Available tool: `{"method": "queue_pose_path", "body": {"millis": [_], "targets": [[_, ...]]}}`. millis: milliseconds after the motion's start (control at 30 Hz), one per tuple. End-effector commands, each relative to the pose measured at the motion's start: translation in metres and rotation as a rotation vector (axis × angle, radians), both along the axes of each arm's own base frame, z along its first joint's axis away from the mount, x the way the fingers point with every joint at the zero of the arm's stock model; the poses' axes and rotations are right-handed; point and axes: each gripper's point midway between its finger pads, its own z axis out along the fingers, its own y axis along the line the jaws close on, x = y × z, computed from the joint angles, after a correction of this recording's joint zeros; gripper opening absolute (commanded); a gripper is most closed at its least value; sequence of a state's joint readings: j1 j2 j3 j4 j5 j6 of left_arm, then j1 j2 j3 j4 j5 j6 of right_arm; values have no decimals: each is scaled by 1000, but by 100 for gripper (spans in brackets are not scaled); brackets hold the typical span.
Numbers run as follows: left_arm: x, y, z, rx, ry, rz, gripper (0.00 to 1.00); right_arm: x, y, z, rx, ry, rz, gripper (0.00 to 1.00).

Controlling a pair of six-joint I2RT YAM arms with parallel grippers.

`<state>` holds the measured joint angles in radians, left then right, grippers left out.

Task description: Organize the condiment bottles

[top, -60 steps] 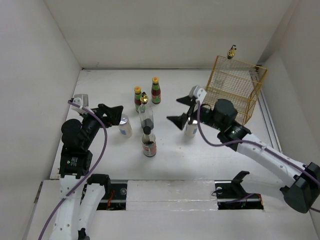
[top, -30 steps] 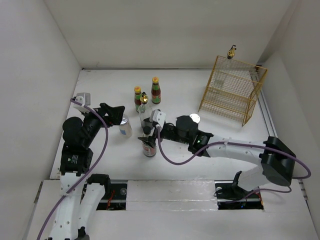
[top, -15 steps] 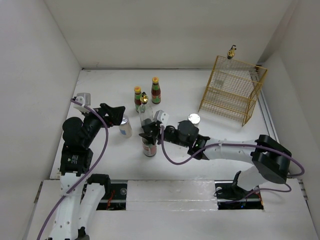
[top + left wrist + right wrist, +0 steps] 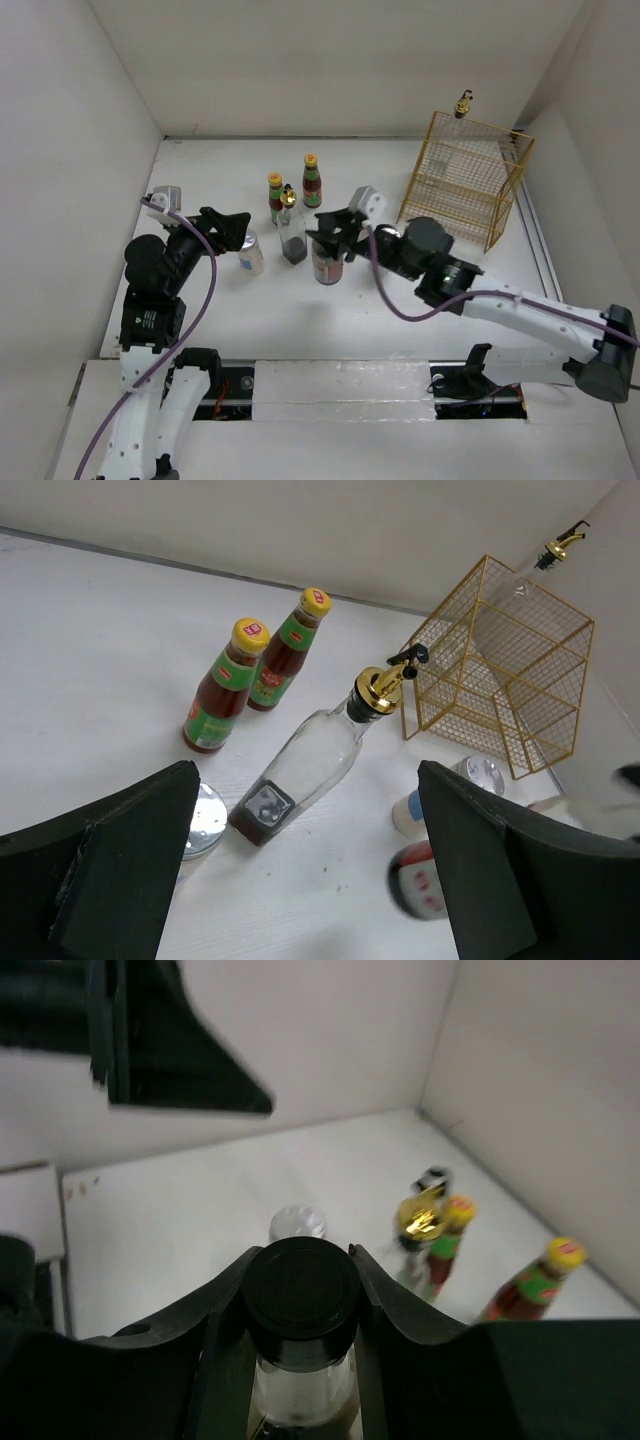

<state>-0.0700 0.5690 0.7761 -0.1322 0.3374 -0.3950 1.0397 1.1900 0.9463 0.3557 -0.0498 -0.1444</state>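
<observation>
Gripping the black-capped bottle point(image 4: 300, 1290) at its neck, the right pincer point(image 4: 330, 234) holds it beside the gold-spouted bottle point(image 4: 320, 750); the left pincer point(image 4: 228, 226) gapes wide near a silver-lidded shaker point(image 4: 250, 253).

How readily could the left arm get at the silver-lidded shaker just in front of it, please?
Probably yes: the left gripper is open and empty, the shaker stands right beside it, nothing between.
</observation>
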Motion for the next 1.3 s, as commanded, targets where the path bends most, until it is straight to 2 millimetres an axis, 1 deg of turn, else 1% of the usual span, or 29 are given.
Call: {"method": "queue_pose_path", "body": {"millis": [0,33,67,133,167,200,233,267,300,367,400,467,500,533,600,633,667,700,733,767,867,900,933,1000,1100,1133,1167,1233,1267], "targets": [[-1,-1,14,-8,-55,-8,87,11,-68,133,247,-201,-176,4],[-1,-1,14,-8,-55,-8,87,28,-87,132,224,-194,-247,2],[-1,-1,14,-8,-55,-8,87,30,-105,149,247,-214,-284,1],[-3,-1,16,-8,-65,-8,87,49,-133,158,239,-218,-387,0],[-3,-1,16,-8,-65,-8,87,71,-161,152,193,-201,-490,0],[-3,-1,16,-8,-65,-8,87,80,-178,166,191,-215,-551,0],[-3,-1,16,-8,-65,-8,87,88,-196,171,187,-217,-609,0],[-3,-2,16,-9,-65,-17,87,107,-224,169,163,-215,-706,0],[-3,-2,16,-9,-65,-17,87,115,-239,178,167,-224,-760,0],[-5,-2,19,-9,-74,-17,87,130,-268,183,177,-223,-865,0],[-5,-1,19,-9,-74,-8,87,140,-293,185,165,-226,-939,0],[-3,-1,14,-8,-56,-8,87,159,-315,191,171,-222,-1020,0],[-3,-1,14,-8,-55,-8,87,168,-335,192,171,-220,-1076,0],[-3,-1,14,-8,-55,-8,87,182,-340,195,162,-222,-1086,0],[-5,-1,16,-8,-65,-8,87,196,-359,199,165,-221,-1135,0],[-3,-1,14,-8,-54,-8,87,201,-378,202,163,-228,-1182,0],[-3,-1,14,-8,-54,-8,87,214,-384,206,182,-223,-1185,0],[-3,-1,14,-8,-54,-8,87,220,-391,208,178,-227,-1195,0],[-4,-4,14,-8,-54,-26,87,226,-404,210,186,-227,-1216,0],[-4,-5,14,-8,-54,-27,87,239,-408,212,189,-226,-1214,0],[-4,-5,14,-8,-54,-27,87,255,-420,214,190,-229,-1220,0],[-4,-5,14,-8,-54,-27,87,265,-419,215,188,-231,-1212,0],[-4,-5,14,-8,-54,-27,87,270,-420,217,190,-234,-1211,0],[-4,-5,14,-8,-54,-27,87,283,-427,222,192,-250,-1214,0],[-2,-5,12,-8,-45,-27,87,297,-426,223,182,-257,-1185,0],[-2,-5,12,-8,-45,-27,87,305,-423,218,182,-245,-1166,0],[-2,-5,12,-8,-45,-27,87,303,-421,223,185,-256,-1154,0],[-2,-5,12,-8,-45,-27,87,309,-420,216,187,-245,-1144,0],[-1,-3,12,-7,-45,-16,87,313,-424,211,194,-231,-1150,0]]}}
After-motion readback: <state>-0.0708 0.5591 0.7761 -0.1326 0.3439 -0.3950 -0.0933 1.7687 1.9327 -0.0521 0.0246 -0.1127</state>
